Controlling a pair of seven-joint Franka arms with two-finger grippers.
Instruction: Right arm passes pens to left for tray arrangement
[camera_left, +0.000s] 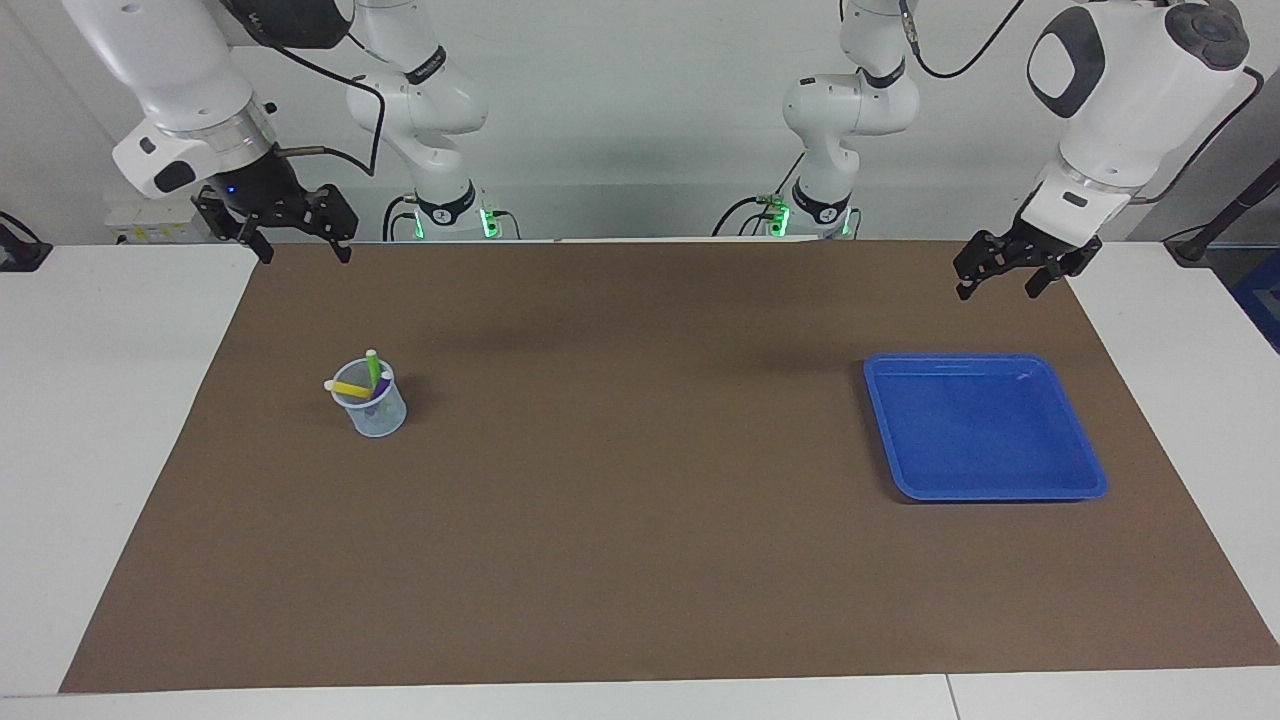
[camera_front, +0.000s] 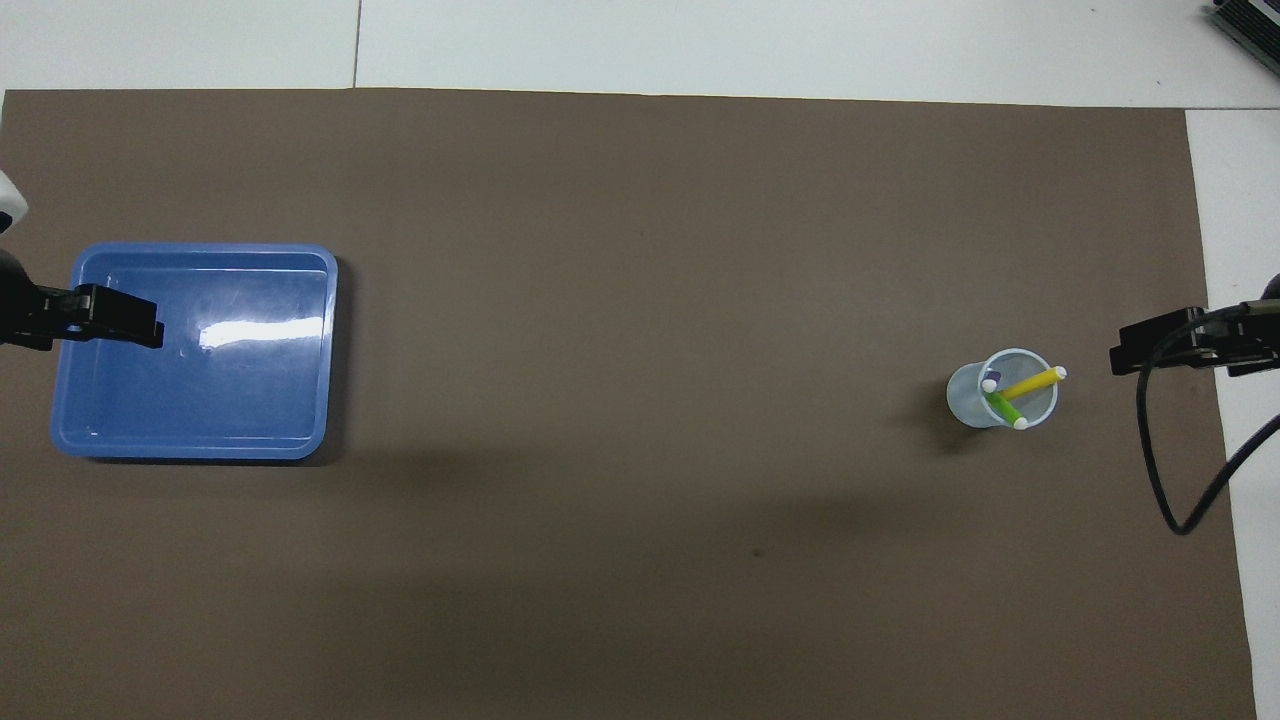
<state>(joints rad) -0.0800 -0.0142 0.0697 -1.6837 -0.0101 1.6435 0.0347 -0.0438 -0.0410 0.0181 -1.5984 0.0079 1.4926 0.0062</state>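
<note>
Three pens (camera_left: 365, 385) are standing together in a small clear cup (camera_left: 377, 410) on the brown mat (camera_left: 640, 560), toward the right arm's end of the table. The yellow pen (camera_front: 1033, 381) is leaning across the cup's rim, the green pen (camera_front: 1003, 407) is slanting beside it, and the purple pen (camera_left: 377, 404) is sitting mostly down inside the cup, so little of it is showing. All three are resting in the cup, untouched by either gripper.

The blue tray (camera_left: 1085, 470) is lying flat on the mat toward the left arm's end, well apart from the cup, with nothing in it.

The right gripper (camera_left: 297, 250) is hanging high in the air over the mat's right end, about midway between front and back, with its jaws spread wide and holding nothing. The right arm (camera_left: 170, 90) is waiting above it.

The left gripper (camera_left: 996, 283) is hovering high over the tray's end of the mat, about midway between front and back, with its jaws also parted and empty. The left arm (camera_left: 1120, 90) is waiting there too.

White table (camera_left: 100, 420) is showing around the mat.
</note>
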